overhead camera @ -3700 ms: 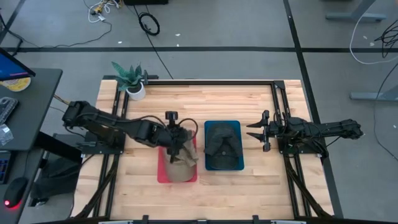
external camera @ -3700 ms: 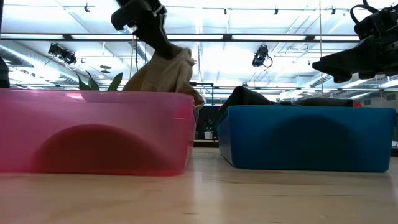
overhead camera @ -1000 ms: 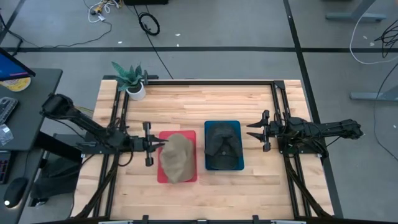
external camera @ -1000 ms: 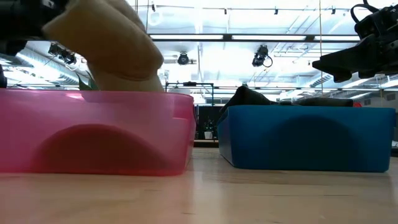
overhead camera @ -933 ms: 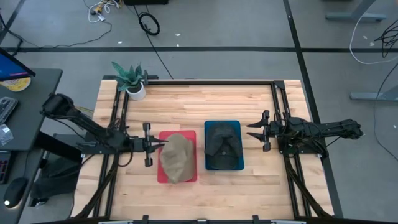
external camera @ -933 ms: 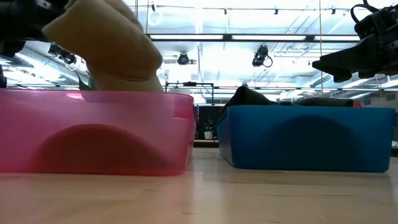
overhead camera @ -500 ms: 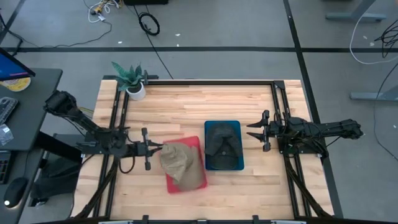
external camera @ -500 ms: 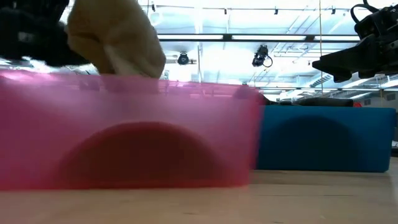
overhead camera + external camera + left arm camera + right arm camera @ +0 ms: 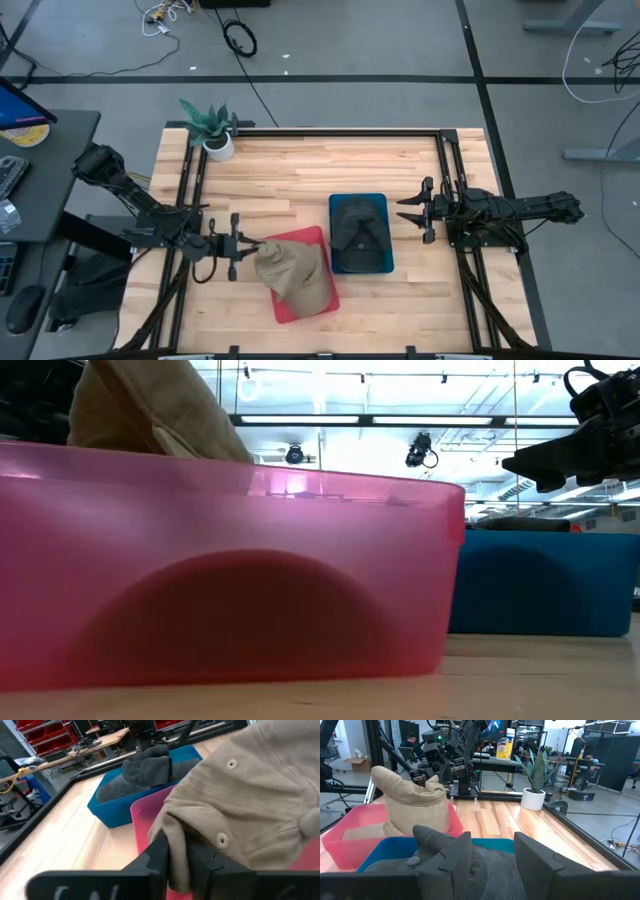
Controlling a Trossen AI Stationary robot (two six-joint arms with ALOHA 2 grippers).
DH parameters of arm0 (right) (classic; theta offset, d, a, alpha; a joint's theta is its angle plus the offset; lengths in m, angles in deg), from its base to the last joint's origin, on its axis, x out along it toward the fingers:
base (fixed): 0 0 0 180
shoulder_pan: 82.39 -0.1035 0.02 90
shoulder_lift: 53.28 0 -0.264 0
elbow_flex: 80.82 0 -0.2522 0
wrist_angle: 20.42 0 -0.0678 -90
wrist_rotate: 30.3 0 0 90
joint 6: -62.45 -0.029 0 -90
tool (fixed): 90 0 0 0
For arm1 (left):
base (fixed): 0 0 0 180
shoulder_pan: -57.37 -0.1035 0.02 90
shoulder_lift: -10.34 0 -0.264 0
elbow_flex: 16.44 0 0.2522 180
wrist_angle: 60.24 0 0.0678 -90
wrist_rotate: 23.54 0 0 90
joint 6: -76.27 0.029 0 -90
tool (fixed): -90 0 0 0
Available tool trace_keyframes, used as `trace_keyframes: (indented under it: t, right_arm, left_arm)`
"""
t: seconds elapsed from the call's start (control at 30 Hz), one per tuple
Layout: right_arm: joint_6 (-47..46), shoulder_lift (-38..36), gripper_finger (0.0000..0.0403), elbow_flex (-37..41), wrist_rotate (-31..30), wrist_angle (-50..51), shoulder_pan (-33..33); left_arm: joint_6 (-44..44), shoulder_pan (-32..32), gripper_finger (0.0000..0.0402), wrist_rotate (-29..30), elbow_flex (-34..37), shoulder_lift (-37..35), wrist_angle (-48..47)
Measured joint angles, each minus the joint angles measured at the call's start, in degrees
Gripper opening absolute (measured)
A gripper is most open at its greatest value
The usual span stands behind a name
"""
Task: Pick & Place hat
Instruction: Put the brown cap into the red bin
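A tan hat (image 9: 292, 268) sits in a pink bin (image 9: 322, 243) that lies askew on the table. Its crown rises above the bin's rim (image 9: 150, 410). My left gripper (image 9: 243, 246) is at the hat's left side, shut on its cloth. A dark grey hat (image 9: 358, 232) lies in the blue bin (image 9: 358, 197) to the right. My right gripper (image 9: 410, 212) waits open, right of the blue bin and above the table, with nothing between its fingers. My left gripper pinches a bunched fold of the tan hat's lower left edge (image 9: 176, 852) between its two fingers. The fingers come nearly level from the table's left. The hat rests in the pink bin, and its crown (image 9: 250, 795) stands up beyond the fingers.
A potted plant (image 9: 212, 130) stands at the table's far left corner. Black rails (image 9: 445, 170) run along the table's sides and far edge. Bare wood lies behind both bins and along the near edge.
My left gripper has moved toward the table's near edge and sunk a little, still on the hat. The pink bin has slid toward the near edge and turned askew, its near end swinging right. The tan hat has gone with it.
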Motion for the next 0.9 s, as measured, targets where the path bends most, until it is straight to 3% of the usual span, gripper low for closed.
trace_keyframes:
  t: [0.43,0.67,0.77,0.9]
  right_arm:
    - [0.0,0.0,0.0155,0.0,0.0,0.0,0.0]
    - [0.0,0.0,0.0155,0.0,0.0,0.0,0.0]
    - [0.0,0.0,0.0155,0.0,0.0,0.0,0.0]
    - [0.0,0.0,0.0155,0.0,0.0,0.0,0.0]
  left_arm:
    - [1.7,0.0,0.0195,10.8,-0.9,0.0,-5.1]
    - [8.3,1.2,0.0217,18.8,-9.8,0.0,-17.2]
    - [5.0,2.0,0.0218,17.0,-15.3,0.0,-29.3]
    - [-8.0,1.9,0.0217,5.2,-22.3,0.0,-48.7]
